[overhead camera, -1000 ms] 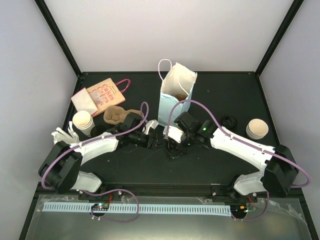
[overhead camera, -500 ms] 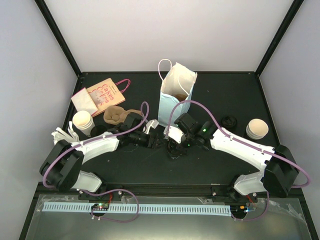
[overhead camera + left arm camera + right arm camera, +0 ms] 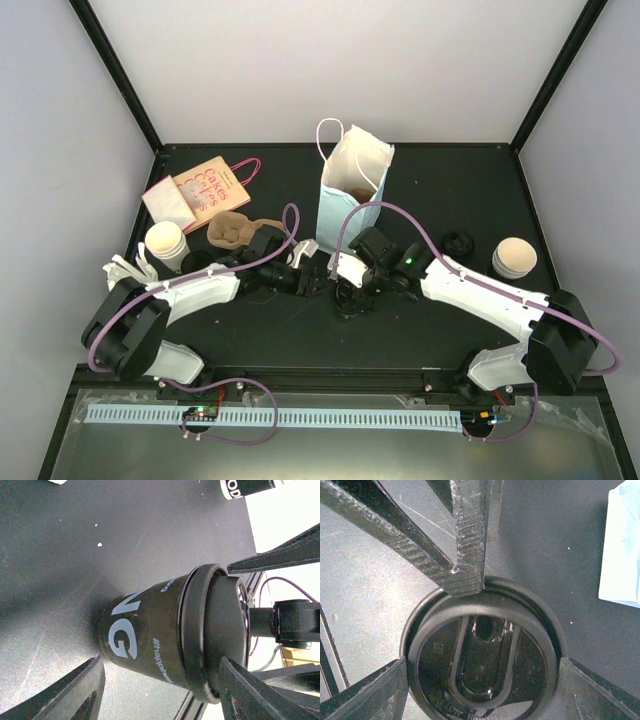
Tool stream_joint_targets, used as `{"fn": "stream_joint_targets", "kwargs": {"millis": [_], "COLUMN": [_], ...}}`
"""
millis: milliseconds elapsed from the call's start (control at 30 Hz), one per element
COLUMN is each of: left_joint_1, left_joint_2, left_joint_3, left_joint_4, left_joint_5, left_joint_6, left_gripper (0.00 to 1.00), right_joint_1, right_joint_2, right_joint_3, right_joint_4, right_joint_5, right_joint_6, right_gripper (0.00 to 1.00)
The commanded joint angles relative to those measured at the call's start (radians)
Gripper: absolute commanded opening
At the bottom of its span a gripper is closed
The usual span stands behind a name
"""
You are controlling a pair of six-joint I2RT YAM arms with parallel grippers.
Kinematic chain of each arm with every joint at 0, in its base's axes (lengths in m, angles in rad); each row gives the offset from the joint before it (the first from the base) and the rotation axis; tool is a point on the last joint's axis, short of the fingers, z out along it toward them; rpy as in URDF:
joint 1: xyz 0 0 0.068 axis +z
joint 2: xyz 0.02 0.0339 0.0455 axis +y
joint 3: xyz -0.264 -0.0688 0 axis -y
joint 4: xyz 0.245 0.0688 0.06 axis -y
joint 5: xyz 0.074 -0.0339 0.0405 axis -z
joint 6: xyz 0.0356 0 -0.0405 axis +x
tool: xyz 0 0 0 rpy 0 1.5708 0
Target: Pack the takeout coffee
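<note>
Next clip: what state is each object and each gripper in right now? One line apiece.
black cup: upright, lid on.
blue bag: standing, mouth open.
pink bag: lying flat.
left paper cup: upright, no black lid.
right paper cup: upright, no black lid.
loose black lid: lying apart, on no cup.
left gripper: open, one fingertip at the lid's rim.
right gripper: open, fingers flanking the lid.

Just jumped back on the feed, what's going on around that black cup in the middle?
Both arms meet at the black cup, which stands mid-table in front of the blue paper bag. The right gripper hangs straight above, fingers flanking the lid; contact is unclear. The left gripper comes in sideways, jaws open, not gripping. The cup isn't bagged yet.
</note>
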Motion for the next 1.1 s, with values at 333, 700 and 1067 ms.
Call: {"fn": "stream_joint_targets", "kwargs": {"millis": [333,700,1067], "left_joint_1": [-0.005,-0.005,-0.004], "left_joint_2": [0.027,0.029,0.003], "left_joint_3": [0.010,0.008,0.010], "left_joint_4": [0.033,0.034,0.021], "left_joint_5": [0.012,0.013,-0.001], "left_joint_6": [-0.005,-0.005,-0.007], "left_gripper": [0.64,0.63,0.63], "right_joint_1": [0.006,0.020,0.019], "right_joint_2": [0.004,0.034,0.067], "right_joint_3": [0.003,0.004,-0.009], "right_joint_4": [0.001,-0.008,-0.011], "right_joint_5": [-0.008,0.018,0.026], "right_joint_6": [-0.027,-0.051,-0.040], "right_gripper": [0.86,0.87,0.81]}}
